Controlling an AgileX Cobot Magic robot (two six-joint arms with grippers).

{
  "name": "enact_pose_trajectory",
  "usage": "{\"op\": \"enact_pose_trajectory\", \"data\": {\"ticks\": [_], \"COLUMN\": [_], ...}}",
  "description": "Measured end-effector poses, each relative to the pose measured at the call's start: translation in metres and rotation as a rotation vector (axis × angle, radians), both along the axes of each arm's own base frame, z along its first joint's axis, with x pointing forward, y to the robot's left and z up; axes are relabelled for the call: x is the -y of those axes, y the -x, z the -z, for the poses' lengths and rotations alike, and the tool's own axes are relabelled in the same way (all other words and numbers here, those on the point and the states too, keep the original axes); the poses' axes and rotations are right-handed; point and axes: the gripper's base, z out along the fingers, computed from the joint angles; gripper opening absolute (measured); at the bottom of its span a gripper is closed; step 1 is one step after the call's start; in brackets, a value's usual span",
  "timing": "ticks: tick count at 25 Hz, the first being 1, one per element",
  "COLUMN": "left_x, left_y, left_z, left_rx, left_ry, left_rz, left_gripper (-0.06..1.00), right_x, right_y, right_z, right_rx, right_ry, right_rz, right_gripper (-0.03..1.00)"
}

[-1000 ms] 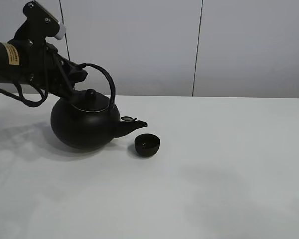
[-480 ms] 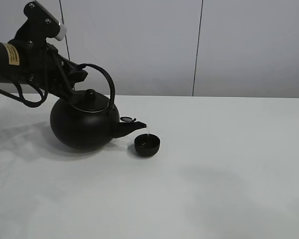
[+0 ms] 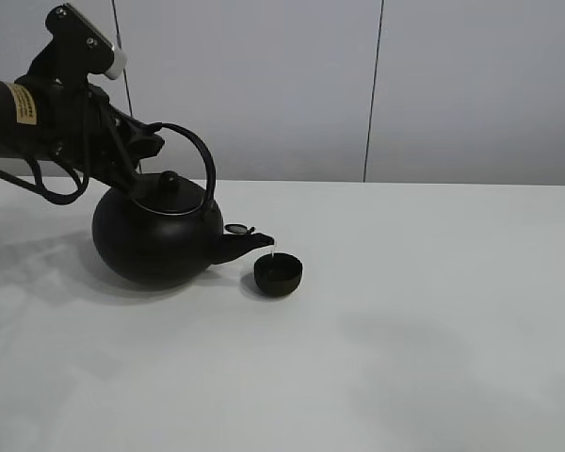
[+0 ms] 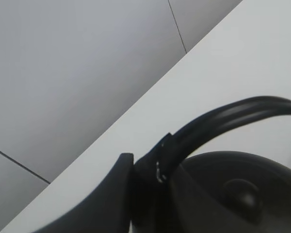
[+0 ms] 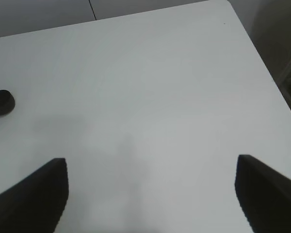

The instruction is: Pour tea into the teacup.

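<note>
A big round black kettle (image 3: 151,240) with an arched handle (image 3: 200,155) hangs tilted in my left gripper (image 3: 137,151), which is shut on the handle. The spout (image 3: 254,244) points right, just above the rim of the small black teacup (image 3: 278,274) on the white table. A thin pale thread of tea (image 3: 274,251) runs from the spout tip into the cup. The left wrist view shows the gripper (image 4: 153,167) clamped on the handle (image 4: 223,119) above the lid knob (image 4: 240,191). My right gripper (image 5: 150,167) is open and empty, far from the teacup (image 5: 1,102).
The white table (image 3: 424,320) stretches to the right and front of the cup. A grey panelled wall (image 3: 377,85) stands behind it. In the right wrist view the table's far right edge (image 5: 262,58) shows.
The kettle has tipped a little more and shifted slightly left. A thin stream of tea now falls from the spout into the teacup. The cup has not moved.
</note>
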Motion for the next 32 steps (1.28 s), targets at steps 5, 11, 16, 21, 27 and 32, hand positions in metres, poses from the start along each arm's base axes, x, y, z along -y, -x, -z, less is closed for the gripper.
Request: {"op": "enact_pose_trajectory", "data": {"ticks": [5,11,16,21,27,32], "left_x": [0.0,0.003,0.007,0.008,0.009,0.008], "left_y": [0.0,0.0,-0.003,-0.005,-0.005,-0.005], "left_z": [0.0,-0.001,-0.005,-0.006,-0.008,-0.01], "left_rx": [0.003,0.002,0.007,0.005,-0.034,-0.036], "left_ry": [-0.005,-0.016,-0.027,-0.035,0.059,0.174], "left_rz": [0.002,0.008,0.011,0.007,-0.024,-0.066], "left_gripper": [0.12,0.12,0.12,0.12,0.12,0.12], "right_x": [0.0,0.0,0.0,0.0,0.0,0.0], "right_y": [0.0,0.0,0.0,0.0,0.0,0.0], "right_z": [0.0,0.0,0.0,0.0,0.0,0.0], "right_rx": [0.0,0.0,0.0,0.0,0.0,0.0], "right_ry": [0.0,0.0,0.0,0.0,0.0,0.0], "right_rz": [0.0,0.0,0.0,0.0,0.0,0.0], "right_gripper": [0.64,0.64,0.64,0.64,0.64,0.64]}}
